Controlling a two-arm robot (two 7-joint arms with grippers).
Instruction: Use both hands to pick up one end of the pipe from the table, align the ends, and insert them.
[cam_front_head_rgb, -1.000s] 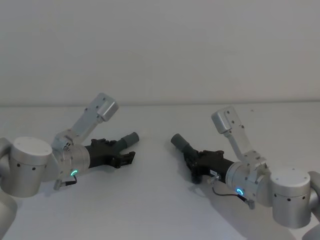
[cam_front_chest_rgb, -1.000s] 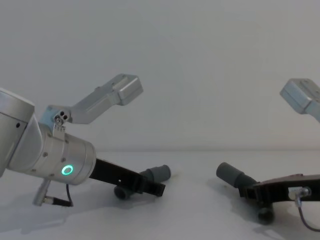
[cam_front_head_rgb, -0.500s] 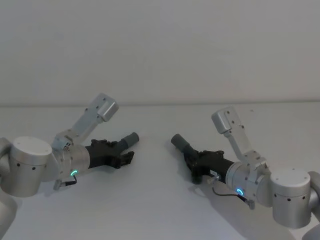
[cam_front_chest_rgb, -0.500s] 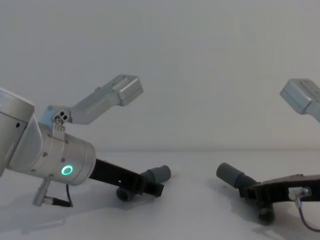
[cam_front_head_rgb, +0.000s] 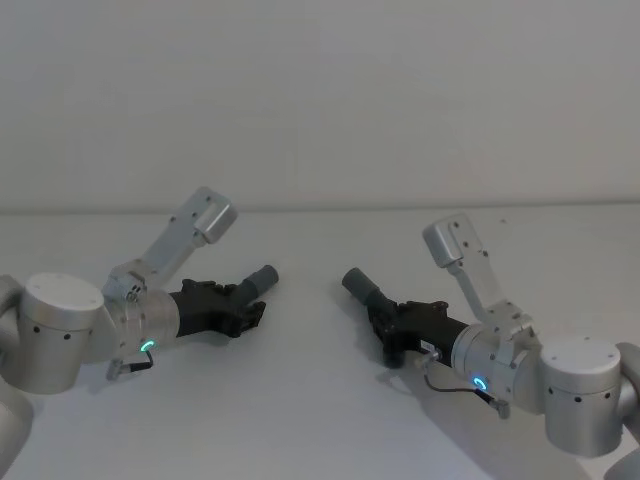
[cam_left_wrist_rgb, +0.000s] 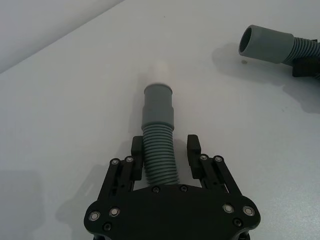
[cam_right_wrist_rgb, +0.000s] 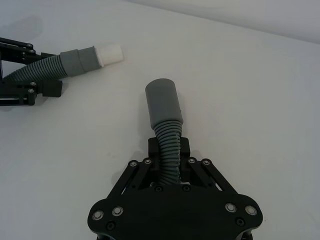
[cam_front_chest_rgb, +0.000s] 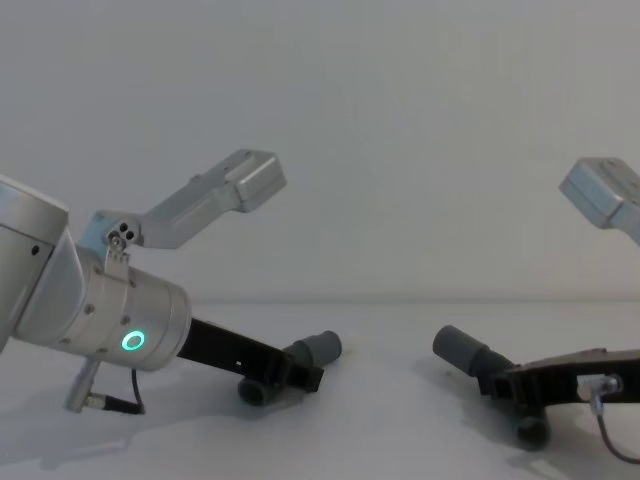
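The left gripper (cam_left_wrist_rgb: 165, 146) has its two black, angular fingers (cam_left_wrist_rgb: 194, 149) a little spread, one on each side of the left pipe piece (cam_left_wrist_rgb: 159, 127). One finger seems to touch the ribs; at the other finger a thin gap shows. The piece is a dark-grey hose with fine ribs. It runs out forward from between the fingers and ends in a smooth, wider cuff (cam_left_wrist_rgb: 158, 102) with a short whitish tip (cam_left_wrist_rgb: 159, 74). Its back end is hidden under the gripper's flat black body with small screws.

The right gripper (cam_right_wrist_rgb: 169, 146) has its fingers (cam_right_wrist_rgb: 184, 150) pressed onto the right pipe piece (cam_right_wrist_rgb: 166, 125) and pinches the ribbed part just behind the smooth cuff (cam_right_wrist_rgb: 162, 100). Here also the back end goes under the gripper's body. In the left wrist view this cuff shows an open, hollow mouth.

In the head view the two cuffs point toward each other but stay apart, with bare white table (cam_front_head_rgb: 320, 400) between them. In the chest view both cuffs are tilted upward, the left piece's round lower end sits close to the table, and the right gripper is cut off by the edge. The whitish tip is hard to make out there.

Both arms are silver cylinders, and the left one shows a green ring light (cam_front_chest_rgb: 133, 341).
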